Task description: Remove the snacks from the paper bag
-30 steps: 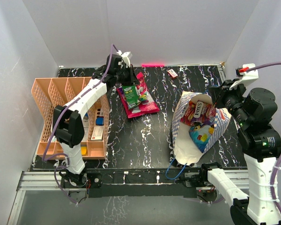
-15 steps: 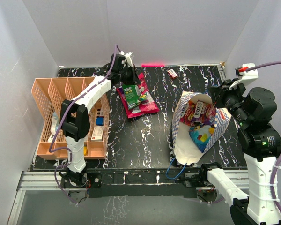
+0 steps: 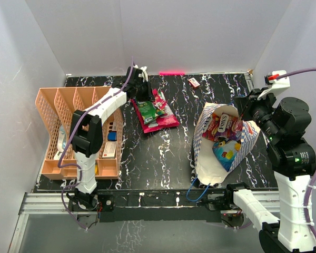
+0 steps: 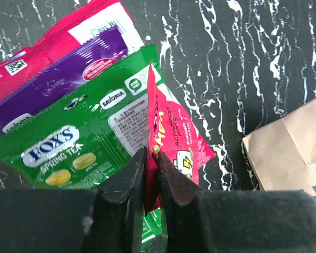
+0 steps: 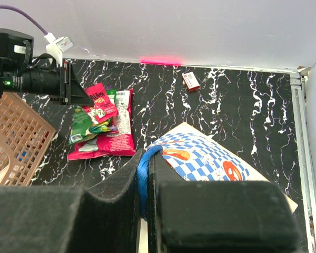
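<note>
The paper bag (image 3: 206, 164) is sitting on the right half of the bench (image 3: 163, 153). Its long axis is running from the near left to the far right, and its open mouth is tipping up and to the near left. A heap of packets (image 3: 224, 132) is showing inside the bag. The right end effector (image 5: 145, 158) is pinching shut on the bag's blue cord handle (image 5: 142, 176) at the far rim. Only the right wrist view is making that grip plain; from above the fingers are merging with the bag's edge. At the far middle of the bench, the left end effector (image 4: 151, 158) is clamping a red packet (image 4: 174, 142) by one end. The packet is standing on edge, its long axis pointing away from the fingers towards the bag. The left wrist view is showing what the top view is blurring: under it a green packet (image 4: 79, 147), a purple packet (image 4: 68, 68) and a pink packet (image 4: 68, 31) are lying flat and overlapping, their long axes roughly parallel. The right wrist view is also catching a small red-and-white box (image 5: 190, 80) near the back wall. From above, a peach organizer (image 3: 58, 105) is standing at the left edge.
</note>
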`<state>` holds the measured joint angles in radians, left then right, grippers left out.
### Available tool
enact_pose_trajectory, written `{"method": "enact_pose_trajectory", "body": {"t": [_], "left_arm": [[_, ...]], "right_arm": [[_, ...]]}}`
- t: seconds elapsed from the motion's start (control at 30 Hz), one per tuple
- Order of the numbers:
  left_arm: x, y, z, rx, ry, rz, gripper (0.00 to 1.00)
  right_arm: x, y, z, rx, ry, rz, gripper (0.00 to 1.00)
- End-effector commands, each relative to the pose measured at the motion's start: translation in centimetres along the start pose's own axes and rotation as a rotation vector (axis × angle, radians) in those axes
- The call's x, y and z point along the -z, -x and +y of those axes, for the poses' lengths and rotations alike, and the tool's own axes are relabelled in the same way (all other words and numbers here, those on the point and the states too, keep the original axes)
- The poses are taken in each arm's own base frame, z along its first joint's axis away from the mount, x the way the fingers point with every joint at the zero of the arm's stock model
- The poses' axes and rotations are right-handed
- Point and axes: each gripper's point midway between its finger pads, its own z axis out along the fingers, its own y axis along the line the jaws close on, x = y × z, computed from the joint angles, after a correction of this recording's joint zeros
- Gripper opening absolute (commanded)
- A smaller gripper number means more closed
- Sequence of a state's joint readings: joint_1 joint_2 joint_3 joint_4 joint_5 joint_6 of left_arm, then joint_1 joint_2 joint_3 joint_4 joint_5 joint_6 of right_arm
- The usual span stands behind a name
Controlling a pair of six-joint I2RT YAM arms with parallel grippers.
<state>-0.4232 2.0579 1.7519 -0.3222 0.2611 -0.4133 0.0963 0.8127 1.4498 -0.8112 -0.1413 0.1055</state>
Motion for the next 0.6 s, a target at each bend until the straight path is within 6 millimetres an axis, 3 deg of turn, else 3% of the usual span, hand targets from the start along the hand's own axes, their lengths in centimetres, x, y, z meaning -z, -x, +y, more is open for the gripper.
{"method": "enact_pose_trajectory", "body": {"t": [0.0, 0.27, 0.47, 0.57], "left_arm": [[0.8, 0.0, 1.2, -0.011, 0.07, -0.006, 0.13], [0.6, -0.3, 1.9, -0.02, 0.089, 0.001, 0.23], [1.6, 0.4, 2.1, -0.037, 0.125, -0.027, 0.47], [2.8, 1.2, 1.9, -0.054, 0.138, -0.056, 0.51]], "right_arm": [[1.4, 4.9, 0.8, 0.03, 0.022, -0.168, 0.08], [1.6, 5.1, 0.8, 0.031, 0.023, -0.17, 0.08], [1.6, 5.1, 0.9, 0.028, 0.026, -0.169, 0.08], [1.5, 5.1, 0.9, 0.027, 0.028, -0.167, 0.08]]}}
